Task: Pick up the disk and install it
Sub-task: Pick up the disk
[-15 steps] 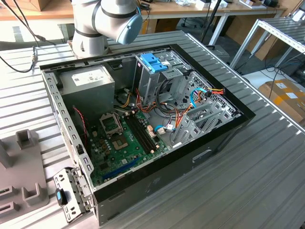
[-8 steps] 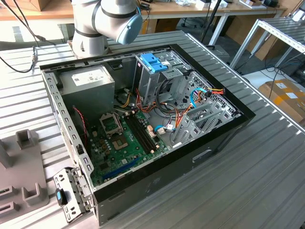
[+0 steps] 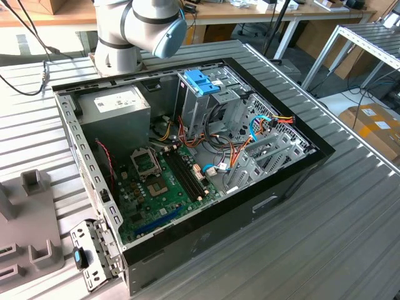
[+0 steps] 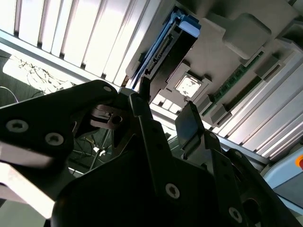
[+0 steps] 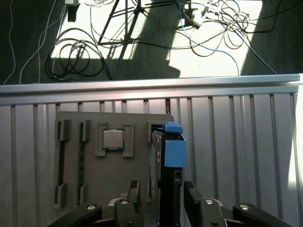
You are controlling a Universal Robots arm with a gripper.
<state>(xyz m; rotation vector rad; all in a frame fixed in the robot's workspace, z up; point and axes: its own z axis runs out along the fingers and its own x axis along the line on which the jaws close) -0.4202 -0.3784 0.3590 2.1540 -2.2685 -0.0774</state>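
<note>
While the gripper (image 5: pixel 162 187) hung over the grey holder tray (image 5: pixel 113 172) with its fingers (image 5: pixel 134 191) spread apart and gripping nothing, the disk (image 5: pixel 170 177) stood on edge in a slot of that tray. Its blue plastic rail (image 5: pixel 174 152) faced the camera and its broad faces were turned away, so any label on it could not be read. In the first wrist view the fingers sat one to each side of the disk's line, clear of it; whether the tips were level with its flanks or short of them could not be told. Just beside the disk's slot a square processor chip (image 5: pixel 113 139) lay in its own nest, the print on its metal lid too faint to make out, and a green memory stick (image 5: pixel 81 161) lay in a groove further along. The tray rested on the ribbed metal table (image 5: pixel 236 156), with loose cables (image 5: pixel 71 59) on the floor beyond. The exterior view showed the open computer case (image 3: pixel 269 200), a grey power-supply box (image 3: pixel 119 122) whose white sticker (image 3: pixel 115 101) bore print too small to read, and a blue handle (image 3: pixel 201 82) atop the drive cage (image 3: pixel 197 109).
</note>
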